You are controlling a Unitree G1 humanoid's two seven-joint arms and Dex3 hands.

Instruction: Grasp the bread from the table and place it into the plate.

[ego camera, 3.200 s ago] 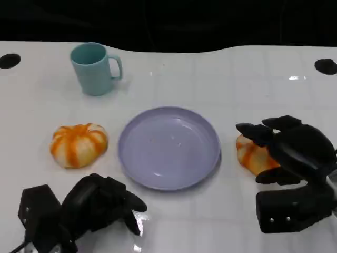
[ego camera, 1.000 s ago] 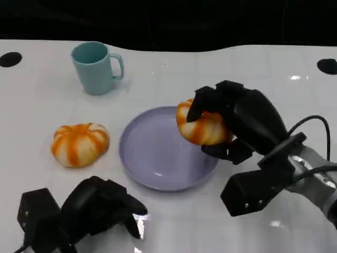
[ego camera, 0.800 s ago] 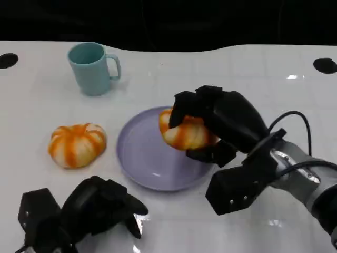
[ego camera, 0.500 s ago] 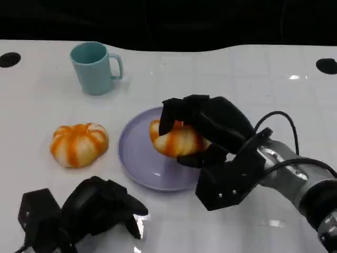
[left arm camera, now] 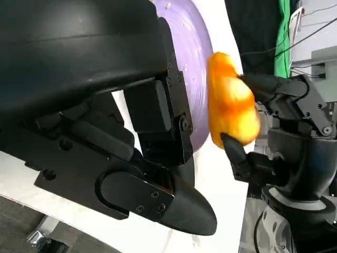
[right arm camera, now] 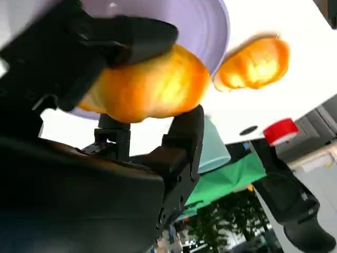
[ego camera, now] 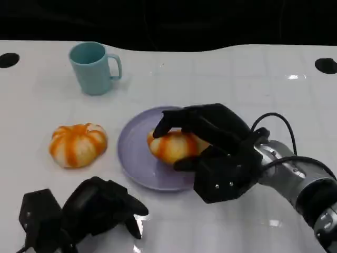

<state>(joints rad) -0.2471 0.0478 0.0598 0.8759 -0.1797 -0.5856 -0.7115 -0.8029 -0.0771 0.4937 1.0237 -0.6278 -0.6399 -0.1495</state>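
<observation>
The right hand (right arm camera: 131, 113) grips an orange bread (right arm camera: 150, 87) between black fingers (right arm camera: 126, 37) on one side and a thumb on the other, holding it over the lilac plate (right arm camera: 202, 23). Beyond the plate's rim a second orange bread (right arm camera: 255, 63) lies on the white table (right arm camera: 274, 100), with a pale teal cup (right arm camera: 213, 150) beyond the fingers.

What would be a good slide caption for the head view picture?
The right hand holds an orange bread over the purple plate; a second bread and a teal mug sit nearby.
</observation>
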